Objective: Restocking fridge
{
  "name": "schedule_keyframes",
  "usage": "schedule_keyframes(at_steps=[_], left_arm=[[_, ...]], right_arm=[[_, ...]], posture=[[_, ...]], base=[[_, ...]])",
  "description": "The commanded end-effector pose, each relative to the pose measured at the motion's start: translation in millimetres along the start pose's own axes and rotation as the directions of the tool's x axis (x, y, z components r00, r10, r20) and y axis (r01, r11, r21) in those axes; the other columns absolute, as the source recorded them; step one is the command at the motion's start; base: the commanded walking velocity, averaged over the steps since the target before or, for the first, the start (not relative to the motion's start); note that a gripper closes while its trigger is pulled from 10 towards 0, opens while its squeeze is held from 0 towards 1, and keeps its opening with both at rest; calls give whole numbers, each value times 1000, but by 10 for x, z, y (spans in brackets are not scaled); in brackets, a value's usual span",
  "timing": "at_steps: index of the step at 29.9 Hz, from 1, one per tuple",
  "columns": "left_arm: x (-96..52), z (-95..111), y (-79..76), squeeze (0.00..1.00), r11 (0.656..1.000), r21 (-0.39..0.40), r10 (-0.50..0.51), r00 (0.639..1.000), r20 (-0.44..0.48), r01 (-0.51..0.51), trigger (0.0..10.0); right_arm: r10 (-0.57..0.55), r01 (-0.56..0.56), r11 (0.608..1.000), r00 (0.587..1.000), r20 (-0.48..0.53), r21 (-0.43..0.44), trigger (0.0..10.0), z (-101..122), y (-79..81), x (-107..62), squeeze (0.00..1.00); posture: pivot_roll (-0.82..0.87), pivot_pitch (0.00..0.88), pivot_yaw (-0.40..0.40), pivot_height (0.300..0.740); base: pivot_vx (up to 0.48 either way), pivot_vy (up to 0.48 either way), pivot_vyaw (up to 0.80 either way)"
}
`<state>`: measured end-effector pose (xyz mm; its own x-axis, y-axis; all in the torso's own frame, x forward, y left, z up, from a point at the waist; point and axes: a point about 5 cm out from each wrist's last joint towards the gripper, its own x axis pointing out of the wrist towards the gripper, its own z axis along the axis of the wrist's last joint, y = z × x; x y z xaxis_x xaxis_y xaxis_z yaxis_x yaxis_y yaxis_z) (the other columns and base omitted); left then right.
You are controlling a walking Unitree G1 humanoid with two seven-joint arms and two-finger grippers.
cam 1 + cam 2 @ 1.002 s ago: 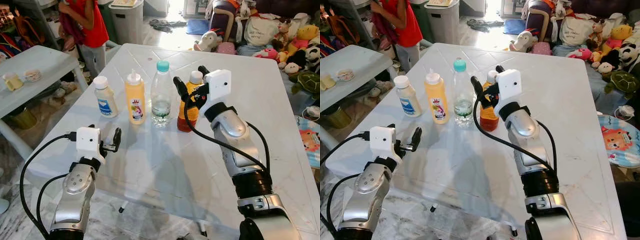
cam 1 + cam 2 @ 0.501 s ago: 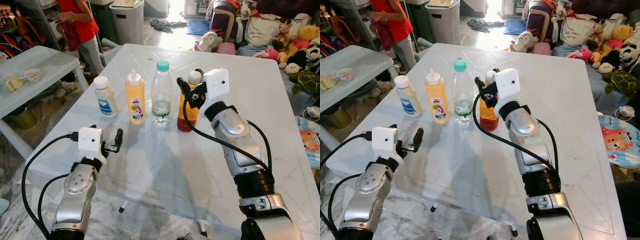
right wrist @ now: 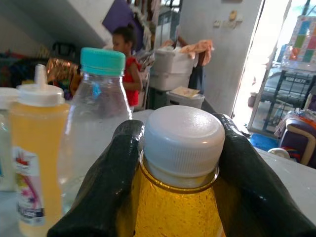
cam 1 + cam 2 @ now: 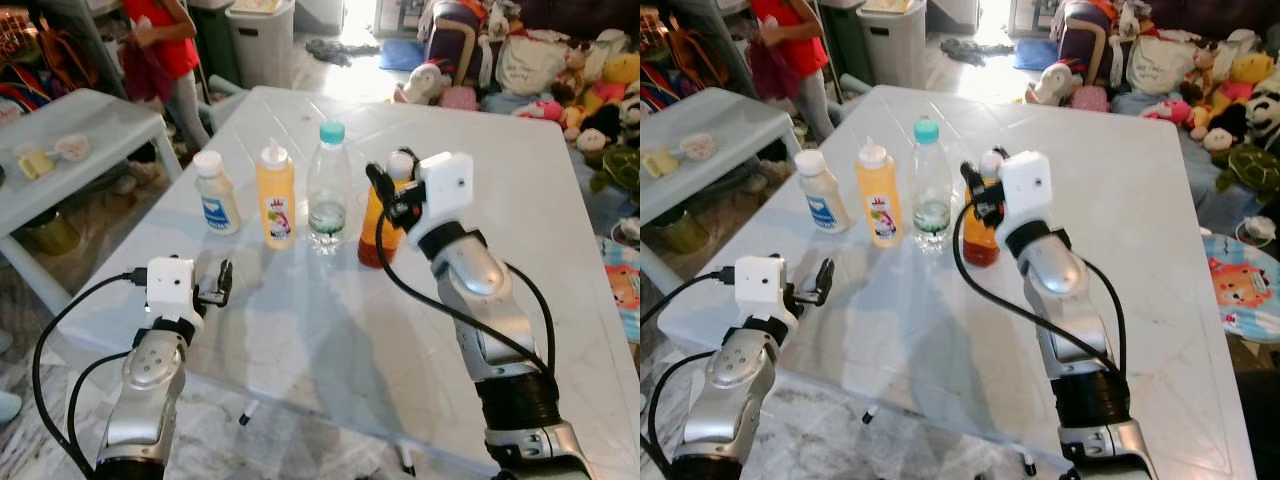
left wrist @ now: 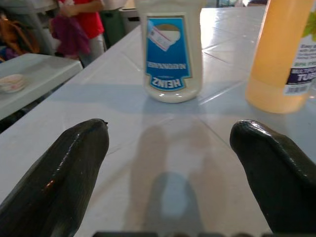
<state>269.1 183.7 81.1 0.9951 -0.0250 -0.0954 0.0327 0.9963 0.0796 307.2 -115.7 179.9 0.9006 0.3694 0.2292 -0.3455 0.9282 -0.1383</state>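
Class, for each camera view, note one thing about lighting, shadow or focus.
Left eye view: blown-out daylight at top, arm shadows on the white table. Left wrist view: shadow between soft-edged black fingers. Right wrist view: glaring bright doorway; near fingers blur beside the white-capped amber bottle.

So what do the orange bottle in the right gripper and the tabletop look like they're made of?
The orange bottle looks like clear plastic: amber liquid shows through its wall, under a ridged white cap that seems matte plastic. The right gripper fingers sit either side of its neck. The table looks like glossy white moulded plastic, with sheen and tile-like grooves, though I can't be sure.
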Motion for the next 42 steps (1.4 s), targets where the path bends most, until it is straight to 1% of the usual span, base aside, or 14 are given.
schedule_keyframes(at_steps=[1, 3, 9, 17, 19, 21, 26, 27, 28, 29, 31, 33, 38, 42], left_arm=[[17, -1, 9, 0, 1000, 6, 18, 1000, 0, -18, 10000], [28, -14, -37, 0, 1000, 0, 11, 1000, -4, -11, 10000], [41, -12, -46, 0, 1000, 0, 12, 1000, -5, -12, 10000], [62, -9, -40, 0, 1000, -2, 17, 1000, -6, -17, 10000], [63, -17, -52, 0, 1000, -3, 15, 1000, -8, -15, 10000], [65, -22, -70, 0, 1000, -6, 11, 1000, -10, -11, 10000], [71, -22, -82, 0, 1000, -7, 8, 1000, -10, -8, 10000], [76, -25, -80, 0, 1000, -7, 11, 1000, -10, -11, 10000], [76, -25, -80, 0, 1000, -7, 11, 1000, -10, -11, 10000], [78, -25, -78, 0, 1000, -6, 12, 1000, -10, -12, 10000], [79, -26, -71, 0, 1000, -5, 14, 1000, -9, -14, 10000], [77, -28, -59, 0, 1000, -3, 16, 1000, -10, -16, 10000], [76, -29, -52, 0, 1000, 2, 15, 1000, -10, -15, 10000], [84, -25, -62, 0, 1000, 7, 10, 1000, -7, -10, 10000]], right_arm=[[-11, 13, 1000, 993, -115, 18, 10000, -251, 30, -93, 0], [18, -11, 999, 991, -135, 52, 10000, -337, 111, -156, 0], [65, -58, 996, 993, -103, 64, 10000, -297, 201, -162, 0], [30, -22, 997, 994, -108, 78, 10000, -282, 126, -154, 0], [8, -2, 999, 993, -118, 54, 10000, -288, 98, -163, 0], [-10, 8, 1000, 994, -111, -15, 10000, -286, 75, -158, 0], [1, -2, 1000, 994, -108, -10, 10000, -301, 91, -152, 0], [-25, 11, 994, 990, -137, -106, 10000, -355, 88, -156, 0], [-25, 11, 994, 990, -137, -106, 10000, -355, 88, -156, 0], [-40, 20, 991, 988, -148, -135, 10000, -376, 79, -161, 0], [-33, 17, 996, 984, -175, -90, 10000, -407, 70, -174, 0], [-46, 35, 997, 986, -157, -72, 10000, -404, 47, -200, 0], [-31, 22, 996, 994, -109, -88, 10000, -349, 71, -196, 0], [31, -36, 996, 998, -63, -83, 10000, -264, 154, -152, 0]], posture=[[7, 0, 7, 740], [6, 0, -1, 740], [5, 0, 3, 740], [-6, 0, 1, 740], [-10, 0, 1, 740], [-10, 0, 1, 740], [-12, 0, 0, 740], [-14, 0, 0, 740], [-14, 0, 0, 740], [-13, 0, 0, 740], [-9, 0, 1, 740], [-6, 0, 4, 740], [-6, 0, 6, 740], [-5, 0, 9, 740]], base=[[0, 0, 0], [-124, 0, 0], [-271, 0, 0], [-317, 0, 0], [-319, 0, 0], [-322, 0, 0], [-324, 0, 0], [-319, 0, 0], [-319, 0, 0], [-319, 0, 0], [-319, 0, 0], [-319, 0, 0], [-314, 0, 0], [-288, 0, 0]])
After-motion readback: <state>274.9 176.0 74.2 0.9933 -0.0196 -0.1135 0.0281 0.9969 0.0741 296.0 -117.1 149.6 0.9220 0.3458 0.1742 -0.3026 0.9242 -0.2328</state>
